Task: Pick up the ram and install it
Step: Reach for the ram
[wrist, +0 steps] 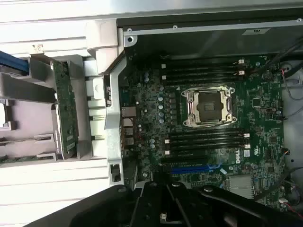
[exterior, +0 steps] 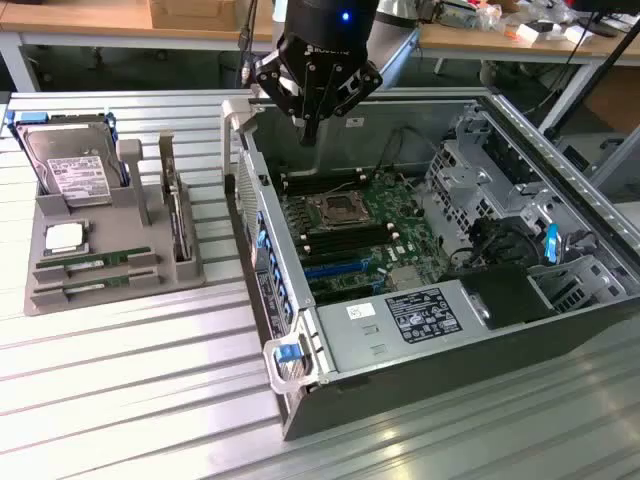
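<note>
Closed tight with nothing showing between its tips, the gripper point(exterior: 309, 128) is hovering above the open computer case point(exterior: 300, 300), near the case's far wall, towards the exterior view's left. As for progress, the work looks barely begun: the ram point(exterior: 95, 263) is standing on its long edge in the grey holder tray point(exterior: 40, 215), well apart from the gripper on the exterior view's left, with a second stick point(exterior: 100, 284) like it just beside it. Sharing the tray are a hard drive point(exterior: 70, 165), a square silver processor chip point(exterior: 63, 238) and an upright expansion card point(exterior: 178, 215). On the motherboard point(exterior: 350, 230), the long dark memory slots point(wrist: 203, 71) on either side of the empty processor socket point(wrist: 208, 106) are sitting open, with no stick seated in any of them, so both the pick and the install are left to do. The arm is pointing its wrist straight down, tips aimed at the board's far edge and touching nothing.
</note>
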{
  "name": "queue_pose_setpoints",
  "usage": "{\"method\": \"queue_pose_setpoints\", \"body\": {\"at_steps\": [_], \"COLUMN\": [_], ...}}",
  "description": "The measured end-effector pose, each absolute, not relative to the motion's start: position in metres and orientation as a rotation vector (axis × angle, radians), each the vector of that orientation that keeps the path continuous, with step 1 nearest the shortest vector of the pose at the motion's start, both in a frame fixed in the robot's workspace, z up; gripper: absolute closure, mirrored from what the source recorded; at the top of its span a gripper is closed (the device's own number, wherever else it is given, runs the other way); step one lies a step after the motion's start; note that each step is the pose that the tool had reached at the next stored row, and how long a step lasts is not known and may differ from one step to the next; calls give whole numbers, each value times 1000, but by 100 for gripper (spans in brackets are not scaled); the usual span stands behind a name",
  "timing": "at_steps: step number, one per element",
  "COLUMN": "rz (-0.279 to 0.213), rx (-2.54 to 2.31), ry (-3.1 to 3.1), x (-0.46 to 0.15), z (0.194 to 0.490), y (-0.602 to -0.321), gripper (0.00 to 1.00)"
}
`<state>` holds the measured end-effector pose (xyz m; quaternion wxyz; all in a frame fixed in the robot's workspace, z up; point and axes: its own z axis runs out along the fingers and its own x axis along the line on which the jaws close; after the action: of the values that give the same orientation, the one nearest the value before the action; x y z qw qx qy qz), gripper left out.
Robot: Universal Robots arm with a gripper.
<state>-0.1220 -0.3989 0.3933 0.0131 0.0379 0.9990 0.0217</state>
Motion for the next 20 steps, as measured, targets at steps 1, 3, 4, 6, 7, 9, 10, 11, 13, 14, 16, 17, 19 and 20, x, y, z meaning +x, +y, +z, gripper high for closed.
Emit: {"method": "queue_pose_setpoints", "body": {"at_steps": [1,3,4,6,7,9,10,11,13,14,16,17,19,20], "rz": [68,68,68,68,68,68,68,68,68,68,68,68,68,68], "rx": [118,118,118,118,118,118,118,118,118,118,118,118,118,118], "ry": [3112,3112,3113,3112,3113,3112,3112,3112,3113,3112,3113,3112,3112,3112], "x": [-129,-134,-135,-138,-139,-141,-142,-143,-146,-148,-151,-152,-154,-156], "z": [393,393,393,393,393,393,393,393,393,393,393,393,393,393], "y": [-399,-399,-399,-399,-399,-399,-399,-399,-399,-399,-399,-399,-399,-399], "gripper": [89,89,89,89,89,89,89,89,89,89,89,89,89,89]}}
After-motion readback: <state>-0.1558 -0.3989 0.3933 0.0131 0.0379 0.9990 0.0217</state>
